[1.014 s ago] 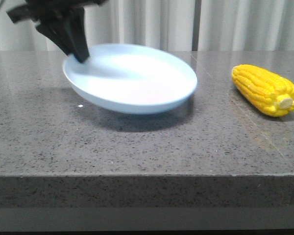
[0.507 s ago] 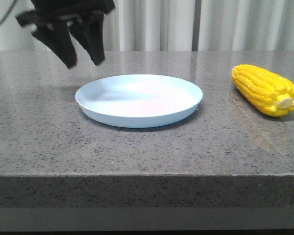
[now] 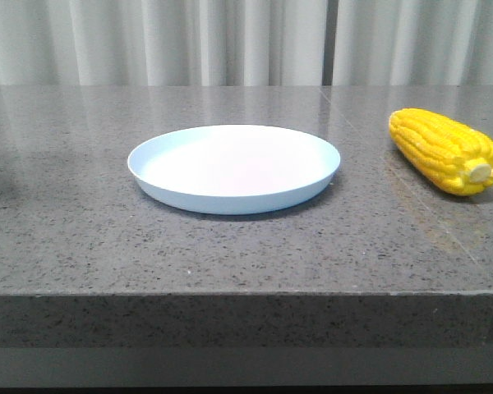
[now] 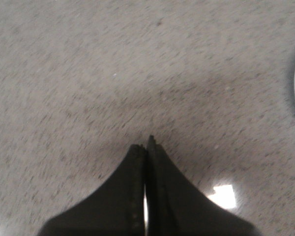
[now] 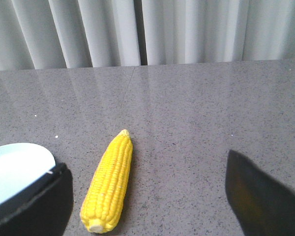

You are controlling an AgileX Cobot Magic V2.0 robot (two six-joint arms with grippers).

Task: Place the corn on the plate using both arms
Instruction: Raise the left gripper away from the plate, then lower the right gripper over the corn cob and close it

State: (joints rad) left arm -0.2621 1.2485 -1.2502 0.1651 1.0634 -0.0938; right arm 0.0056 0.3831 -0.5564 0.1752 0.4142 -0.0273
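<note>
— Corn (image 3: 448, 151) sits on the bench (image 3: 230, 254), off to the right of the plate (image 3: 234, 168) and clear of it, not touching. Where's the right tool?

— Right tool (image 5: 147, 196) hangs over that side with its dark fingers (image 5: 34, 206) spread wide and nothing between them. From its wrist camera the cob lies just inside one finger, nearer that one than the other.

— And the axis?

— Long axis runs away from the tool: cream stub toward it, tapered tip pointing at the curtain (image 5: 137, 29). So the spread of the fingers crosses the cob's width, which looks like a fair line for a pinch, I'd say.

— Left side?

— Left tool (image 4: 146, 147) is pressed closed on nothing above bare bench, the plate's rim just showing at the frame edge. Right arm is clearly the nearer one to the corn.

— Surfaces?

— Glossy, plastic-looking yellow kernels in ridged rows, rounded and likely to roll. Plate is pale blue, smooth, shallow, low-rimmed. Bench is speckled grey stone, polished and reflective.
</note>
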